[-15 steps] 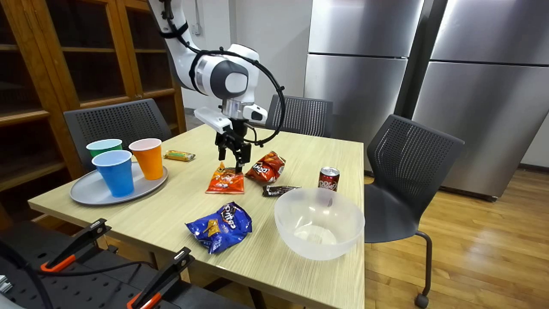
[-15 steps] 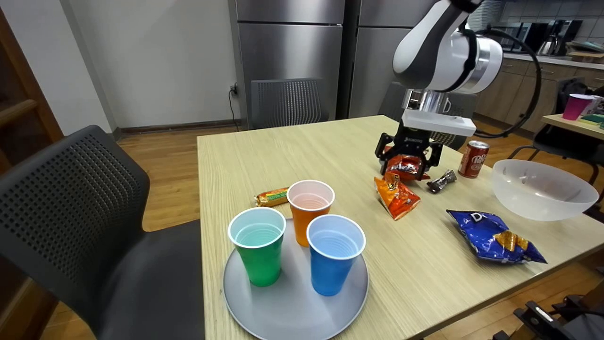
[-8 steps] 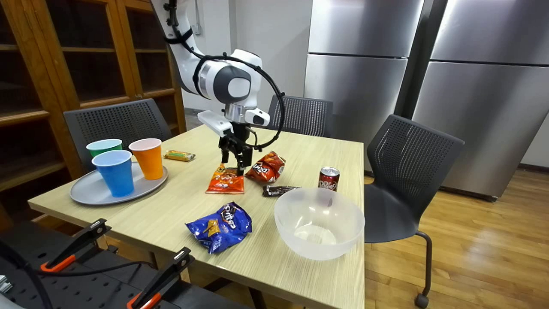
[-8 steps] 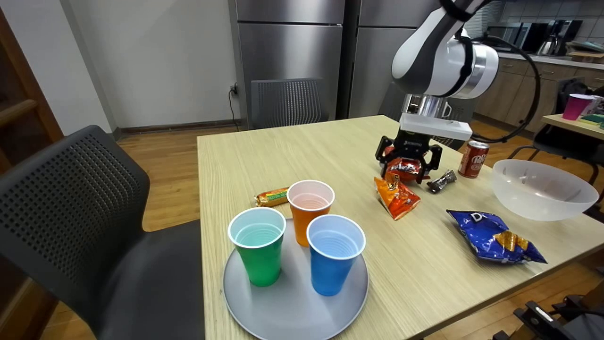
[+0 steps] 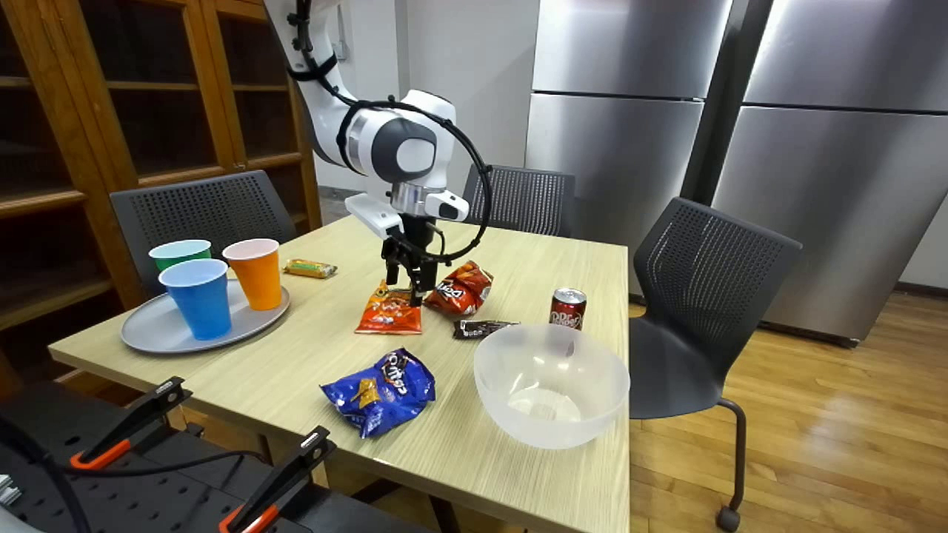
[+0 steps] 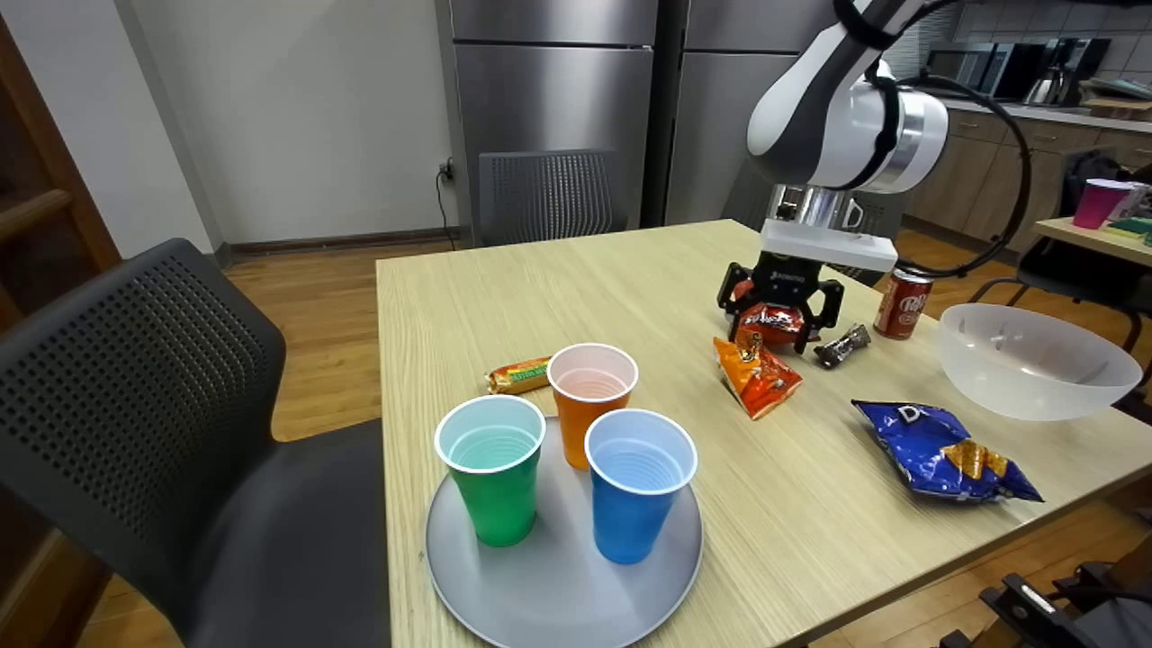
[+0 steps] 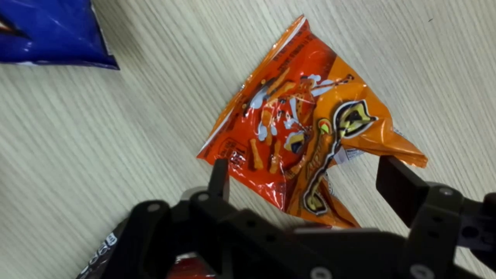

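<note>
Gripper spread wide at the folded end of a crinkled orange-and-red foil snack bag.
From here I can't tell whether it touches the bag, whose red edge it overlaps in the wrist view. Just behind the gripper in an exterior view, a crumpled red foil chip bag shows only in part. Near that, a dark-brown wrapped candy bar is cut off by the wrist view's lower edge, and a glossy blue foil bag, well apart from the gripper, by the upper-left corner. Pale wood-grain tabletop opens between the orange-and-red and blue bags and stretches past the gripper to its far edge.
</note>
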`<act>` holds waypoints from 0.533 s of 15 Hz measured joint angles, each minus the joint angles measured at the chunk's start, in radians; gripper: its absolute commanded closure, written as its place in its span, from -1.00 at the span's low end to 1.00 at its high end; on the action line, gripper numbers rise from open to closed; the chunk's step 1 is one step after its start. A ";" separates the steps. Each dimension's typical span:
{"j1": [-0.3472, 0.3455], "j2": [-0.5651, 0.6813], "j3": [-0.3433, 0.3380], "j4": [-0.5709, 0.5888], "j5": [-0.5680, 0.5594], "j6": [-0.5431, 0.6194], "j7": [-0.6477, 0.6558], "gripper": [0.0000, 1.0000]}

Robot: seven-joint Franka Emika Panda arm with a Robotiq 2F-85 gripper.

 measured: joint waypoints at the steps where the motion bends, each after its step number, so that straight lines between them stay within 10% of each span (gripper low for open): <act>1: 0.000 0.002 -0.001 0.002 0.002 0.000 0.002 -0.19; 8: 0.000 0.009 -0.003 0.010 0.003 0.000 0.012 0.87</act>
